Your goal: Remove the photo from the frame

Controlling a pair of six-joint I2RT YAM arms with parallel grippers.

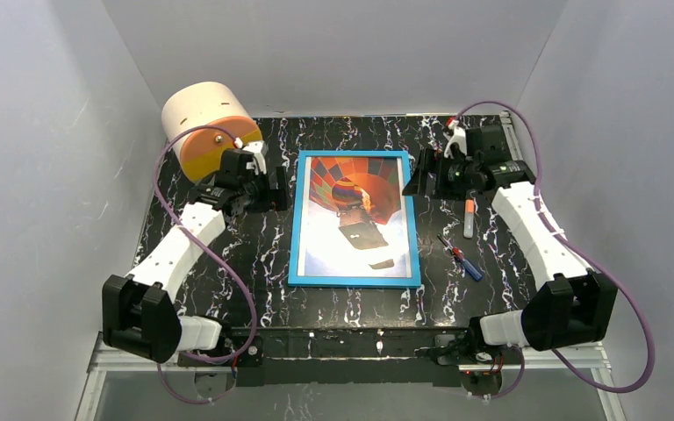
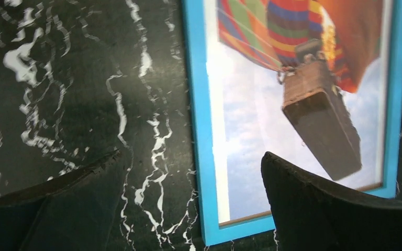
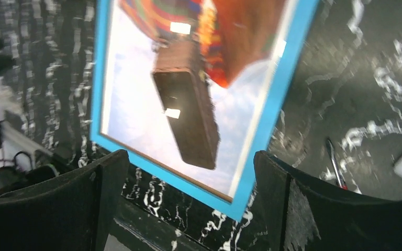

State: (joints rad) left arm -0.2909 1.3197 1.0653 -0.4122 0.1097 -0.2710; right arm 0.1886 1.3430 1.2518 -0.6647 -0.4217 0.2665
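Observation:
The bright blue frame (image 1: 295,230) lies flat, face up, in the middle of the black marbled table. The hot-air balloon photo (image 1: 355,215) sits inside it. My left gripper (image 1: 274,189) hovers open and empty at the frame's upper left edge. My right gripper (image 1: 414,182) hovers open and empty at its upper right edge. In the left wrist view the frame (image 2: 196,130) and photo (image 2: 256,136) lie below the open left gripper (image 2: 193,178). In the right wrist view the frame (image 3: 272,112) and photo (image 3: 136,104) lie below the open right gripper (image 3: 188,178).
A cream and orange drum (image 1: 204,127) stands at the back left, behind my left arm. A white marker (image 1: 469,217) and a small blue and red screwdriver (image 1: 461,257) lie right of the frame; the screwdriver also shows in the right wrist view (image 3: 335,163).

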